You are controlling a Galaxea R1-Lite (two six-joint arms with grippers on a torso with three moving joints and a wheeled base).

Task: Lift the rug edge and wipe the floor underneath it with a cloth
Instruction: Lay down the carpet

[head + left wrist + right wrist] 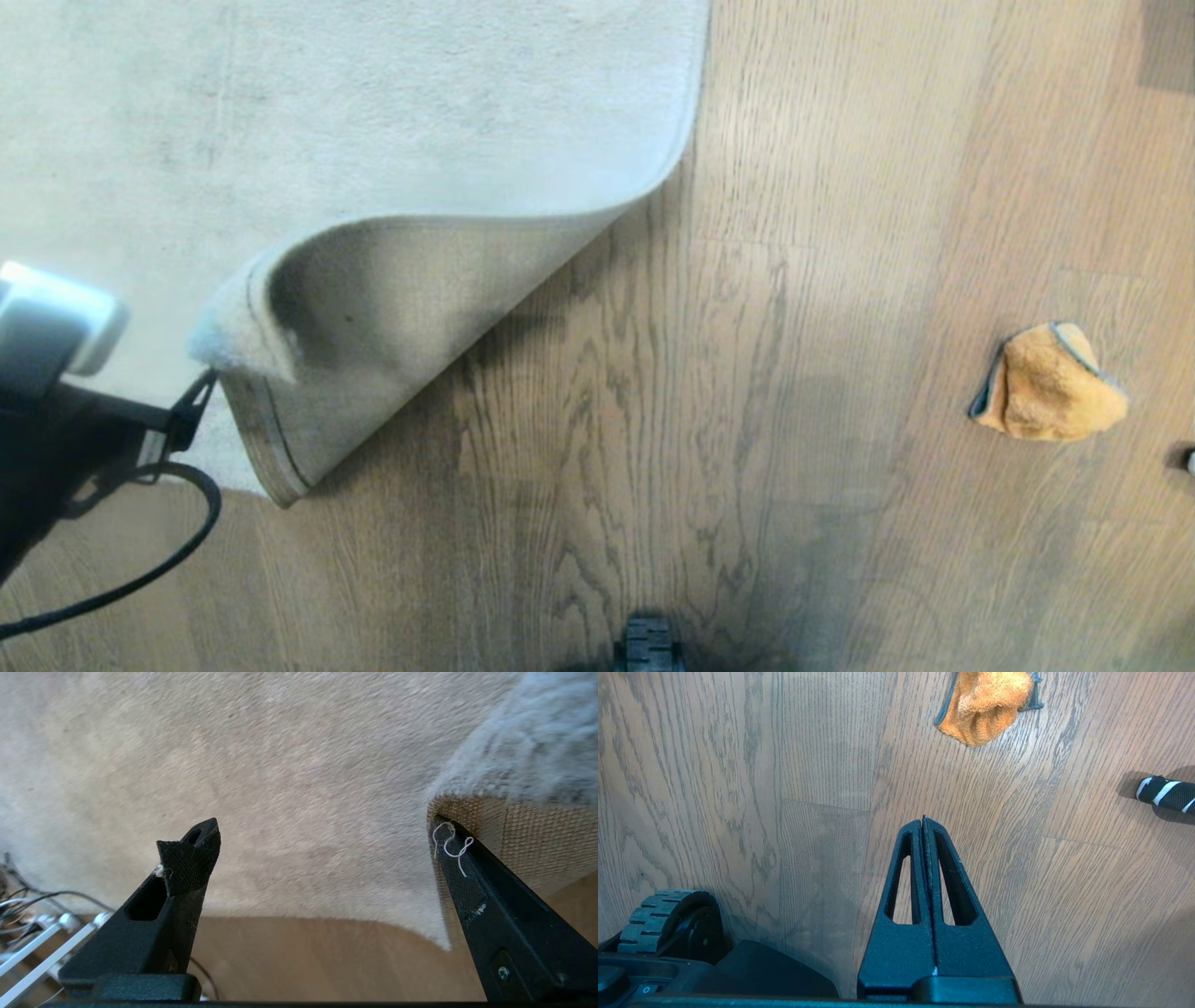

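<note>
Filling the upper left of the head view, the rug edge is folded back on itself, its tan woven backing turned up and its fold line running diagonally from lower left toward the upper centre of the frame; it looks thick and heavy yet limp, so it probably keeps this fold only by its own weight and is best pinched at the bound rim near the rounded corner. Across the rest of the frame lies the floor, its planks running top to bottom, the bared patch sitting just below and right of the fold. At the left edge, the left gripper hangs with jaws wide apart, one finger just beside the backing, holding nothing. Right gripper sits pressed together over bare planks. At mid right, well apart from the rug, the cloth lies crumpled, soft and light, easy to pinch anywhere along its raised peak.
</note>
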